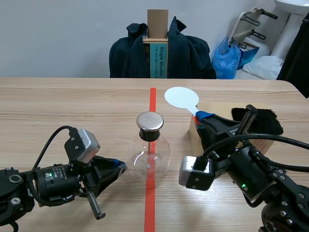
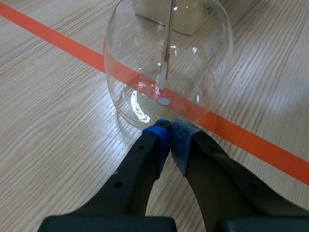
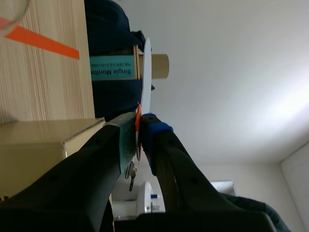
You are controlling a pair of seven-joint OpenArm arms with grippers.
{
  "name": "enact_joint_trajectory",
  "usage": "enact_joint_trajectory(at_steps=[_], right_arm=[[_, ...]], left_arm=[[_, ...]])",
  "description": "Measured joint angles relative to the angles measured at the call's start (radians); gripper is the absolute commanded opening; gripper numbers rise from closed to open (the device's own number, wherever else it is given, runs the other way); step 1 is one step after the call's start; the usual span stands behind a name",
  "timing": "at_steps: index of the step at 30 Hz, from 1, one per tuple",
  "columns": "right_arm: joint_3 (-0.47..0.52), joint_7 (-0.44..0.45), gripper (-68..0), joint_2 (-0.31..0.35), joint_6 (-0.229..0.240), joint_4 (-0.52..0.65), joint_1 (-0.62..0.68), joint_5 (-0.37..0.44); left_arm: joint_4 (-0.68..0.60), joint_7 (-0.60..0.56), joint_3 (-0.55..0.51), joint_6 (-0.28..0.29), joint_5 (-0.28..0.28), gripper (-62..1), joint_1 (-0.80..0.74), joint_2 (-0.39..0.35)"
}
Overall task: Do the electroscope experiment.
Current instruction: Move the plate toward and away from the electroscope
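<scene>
We find the glass flask (image 1: pixel 150 157) standing upright in the middle of the table (image 1: pixel 72 106), right on the orange-red tape line (image 1: pixel 152 99), with a round metal cap (image 1: pixel 149 122) on its dark neck. In the left wrist view a thin rod with a pale strip (image 2: pixel 165 67) hangs inside the flask (image 2: pixel 169 63). The left gripper (image 1: pixel 120 166) lies low at the flask's 8 o'clock; its fingers are pressed together with nothing between them, and in its own view the closed tips (image 2: pixel 170 135) sit right at the foot of the glass wall, touching it or very nearly so. The right gripper (image 1: pixel 202 116) is at the flask's 2 o'clock, its fingers clamped on the orange-red stem of a white round paddle (image 1: pixel 181 97), whose disc stands up at the flask's 1 o'clock, apart from the cap. In the right wrist view we see the paddle (image 3: pixel 146 77) edge-on, rising from between the pinched pads of the right gripper (image 3: pixel 138 133). A cardboard box (image 1: pixel 219 107) rests at the flask's 3 o'clock under that arm, with a tuft of black fur (image 1: pixel 263 121) on it. Beyond the table, at 12 o'clock, a dark jacket (image 1: pixel 188 53) hangs over a chair, and a blue bag (image 1: pixel 227 60) sits at 1 o'clock
</scene>
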State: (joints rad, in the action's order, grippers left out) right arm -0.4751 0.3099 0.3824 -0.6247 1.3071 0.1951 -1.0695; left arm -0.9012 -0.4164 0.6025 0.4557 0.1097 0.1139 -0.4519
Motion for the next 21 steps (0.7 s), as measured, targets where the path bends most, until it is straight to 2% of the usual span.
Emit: enact_joint_trajectory(at_steps=[3,8,21], right_arm=[[0.002,-0.036,-66.7,0.000,0.000,0.000,0.000,0.000],[0.018,-0.017,-66.7,0.000,0.000,0.000,0.012,0.002],[0.022,0.231,-66.7,0.000,-0.008,0.033,0.019,0.002]], left_arm=[[0.000,0.000,0.000,0.000,0.000,-59.0,0.000,0.000],[0.000,0.000,0.000,0.000,0.000,-59.0,0.000,0.000],[0.000,0.000,0.000,0.000,0.000,-59.0,0.000,0.000]])
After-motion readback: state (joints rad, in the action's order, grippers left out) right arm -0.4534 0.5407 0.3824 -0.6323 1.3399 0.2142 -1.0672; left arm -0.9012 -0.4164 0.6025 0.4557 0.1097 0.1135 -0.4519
